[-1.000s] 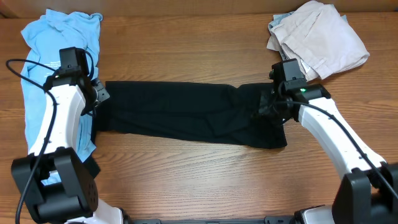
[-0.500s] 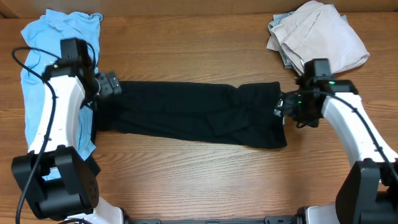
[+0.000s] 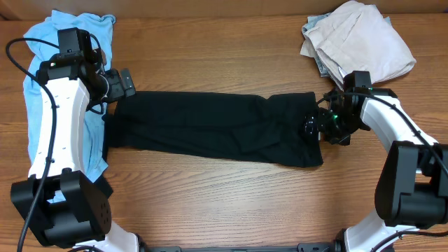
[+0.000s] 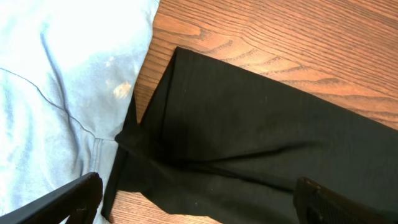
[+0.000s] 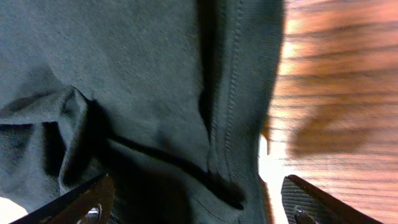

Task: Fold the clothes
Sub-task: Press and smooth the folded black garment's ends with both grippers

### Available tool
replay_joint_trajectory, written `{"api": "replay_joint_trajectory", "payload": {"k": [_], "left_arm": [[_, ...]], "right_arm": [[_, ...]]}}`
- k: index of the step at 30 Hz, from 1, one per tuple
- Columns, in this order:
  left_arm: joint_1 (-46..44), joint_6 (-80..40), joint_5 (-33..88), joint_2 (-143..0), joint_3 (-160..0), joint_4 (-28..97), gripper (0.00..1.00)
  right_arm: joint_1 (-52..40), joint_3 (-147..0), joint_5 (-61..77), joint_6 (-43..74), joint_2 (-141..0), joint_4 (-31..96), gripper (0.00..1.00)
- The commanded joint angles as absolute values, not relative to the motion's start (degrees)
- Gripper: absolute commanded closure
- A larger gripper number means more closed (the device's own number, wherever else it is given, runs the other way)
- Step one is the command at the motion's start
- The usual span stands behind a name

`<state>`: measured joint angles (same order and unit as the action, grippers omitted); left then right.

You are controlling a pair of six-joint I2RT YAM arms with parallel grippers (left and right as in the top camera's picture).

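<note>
Watching the hands, are you? What have they got hold of?

Nothing, either of them. The left hand (image 3: 126,84) hangs spread wide over the left end of the black garment (image 3: 210,129). The right hand (image 3: 313,126) is spread too, low over the right end, just by the stitched hem (image 5: 233,74).

So how far along would you say?

Early, I'd reckon. The black one lies flat as a long band across the middle of the table (image 3: 210,49). It looks doubled lengthwise already, though creases bunch up toward the right end. Its two ends aren't yet brought together. The blue shirt (image 3: 42,49) is crumpled at the far left and the beige pile (image 3: 360,42) is heaped in the back right corner. Neither looks neatly folded, as far as I can see.

Any room to work?

Plenty of bare table behind the band and in front of it. The tight spot is on the left. The black corner touches the blue shirt there and seems to lie on it a little, so a pinch could catch both. The right end has bare table beside it. The beige pile sits near the right hand but apart from the black cloth.
</note>
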<state>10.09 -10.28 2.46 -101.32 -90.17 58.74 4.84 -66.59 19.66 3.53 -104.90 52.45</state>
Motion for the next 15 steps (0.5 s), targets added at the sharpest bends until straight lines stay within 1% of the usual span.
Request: {"api": "replay_joint_trajectory", "payload": {"k": [1, 8, 15], "left_arm": [[9.72, -8.73, 3.44, -101.58, -91.24, 58.70, 0.00], [9.72, -8.73, 3.44, -101.58, -91.22, 58.70, 0.00], [9.72, -8.73, 3.44, -101.58, -91.22, 58.70, 0.00]], "right_arm": [[4.84, -67.81, 22.76, 2.87, -105.47, 51.27, 0.13], [4.84, -61.78, 22.57, 4.73, -105.62, 45.04, 0.17], [4.86, -59.33, 20.38, 6.68, -105.62, 41.69, 0.17]]}}
